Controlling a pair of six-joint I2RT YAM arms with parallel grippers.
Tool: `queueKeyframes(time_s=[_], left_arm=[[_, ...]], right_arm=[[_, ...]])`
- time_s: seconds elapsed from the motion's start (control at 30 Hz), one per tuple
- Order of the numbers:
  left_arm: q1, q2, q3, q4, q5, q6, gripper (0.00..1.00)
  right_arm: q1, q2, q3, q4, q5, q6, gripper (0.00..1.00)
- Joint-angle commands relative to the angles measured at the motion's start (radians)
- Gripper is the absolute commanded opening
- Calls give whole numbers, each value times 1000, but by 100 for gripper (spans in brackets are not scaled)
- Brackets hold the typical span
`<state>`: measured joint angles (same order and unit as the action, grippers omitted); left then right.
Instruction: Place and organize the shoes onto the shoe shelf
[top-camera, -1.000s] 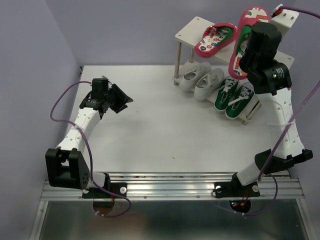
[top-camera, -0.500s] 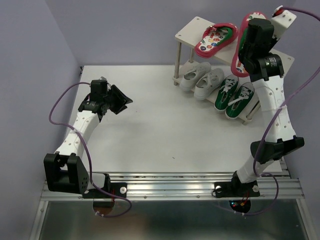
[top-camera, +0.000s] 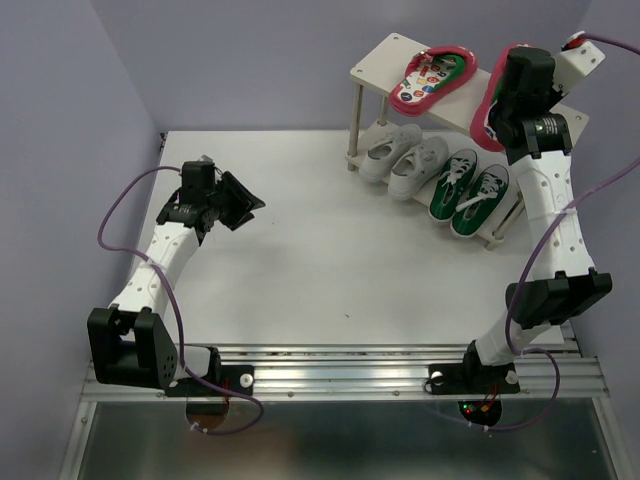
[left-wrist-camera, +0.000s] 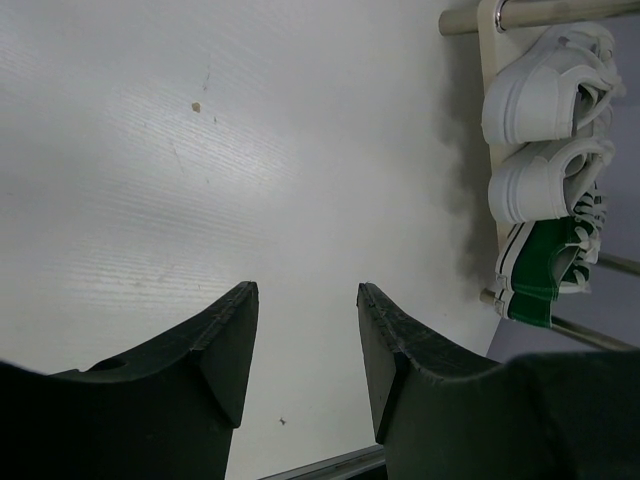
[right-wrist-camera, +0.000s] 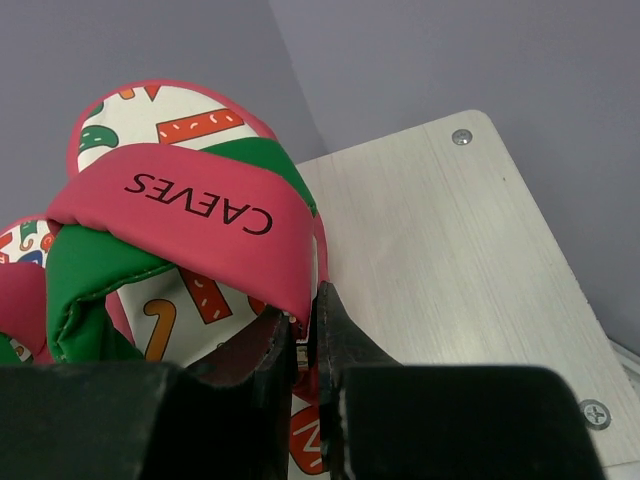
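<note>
Black and idle, the left gripper hovers over the white table at the left. Its jaws are parted with nothing between them, and it is well apart from the shoe shelf. On the shelf's lower board, two white sneakers sit side by side, with two green sneakers just to their right. One flip-flop lies flat on the top board. Farther right, the right gripper is pinched tight on the second flip-flop at its edge by the strap, holding it steeply tilted over the right part of the top board. This looks like the last placement. The next move probably calls for levelling the sole, lowering it beside its mate without nudging that one, and only then letting go.
</note>
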<state>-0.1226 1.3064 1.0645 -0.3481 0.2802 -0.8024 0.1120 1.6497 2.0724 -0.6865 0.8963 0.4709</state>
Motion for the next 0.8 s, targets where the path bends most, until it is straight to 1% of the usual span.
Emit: queueKeyframes(time_s=[0.0, 0.07, 0.13, 0.17, 0.23, 0.27, 0.33, 0.47, 0.5, 0.57, 0.6, 0.63, 0.67, 0.77], left_arm=[[1, -38, -8, 14, -4, 6, 55], [1, -35, -9, 15, -6, 6, 55], [1, -32, -9, 15, -7, 6, 55], [1, -30, -9, 17, -6, 5, 55], [1, -26, -8, 18, -4, 5, 55], [1, -24, -8, 18, -4, 5, 55], [1, -19, -5, 18, -4, 6, 55], [0, -15, 2, 18, -3, 9, 55], [1, -13, 3, 18, -1, 11, 55], [1, -12, 3, 18, -1, 14, 55], [1, -10, 5, 17, -1, 14, 55], [0, -12, 5, 18, -1, 15, 55], [1, -12, 8, 18, -1, 22, 55], [0, -12, 26, 9, -16, 40, 55]], right_arm=[[-6, -50, -15, 68, -22, 63, 1], [-6, -50, -18, 67, -31, 64, 2], [-6, -50, -18, 68, -51, 63, 8], [-6, -53, -20, 67, -59, 64, 24], [-6, -53, -17, 68, -88, 64, 46], [-6, -53, -14, 68, -98, 64, 58], [-6, -53, 0, 67, -126, 54, 69], [-6, -48, 38, 68, -161, 28, 79], [-6, -50, 44, 67, -169, 23, 84], [-6, -51, 64, 67, -197, 12, 89], [-6, -57, 69, 67, -206, 6, 95], [-6, -62, 71, 68, -224, 2, 98], [-6, -68, 74, 67, -235, -3, 100], [-6, -94, 84, 68, -309, -54, 100]])
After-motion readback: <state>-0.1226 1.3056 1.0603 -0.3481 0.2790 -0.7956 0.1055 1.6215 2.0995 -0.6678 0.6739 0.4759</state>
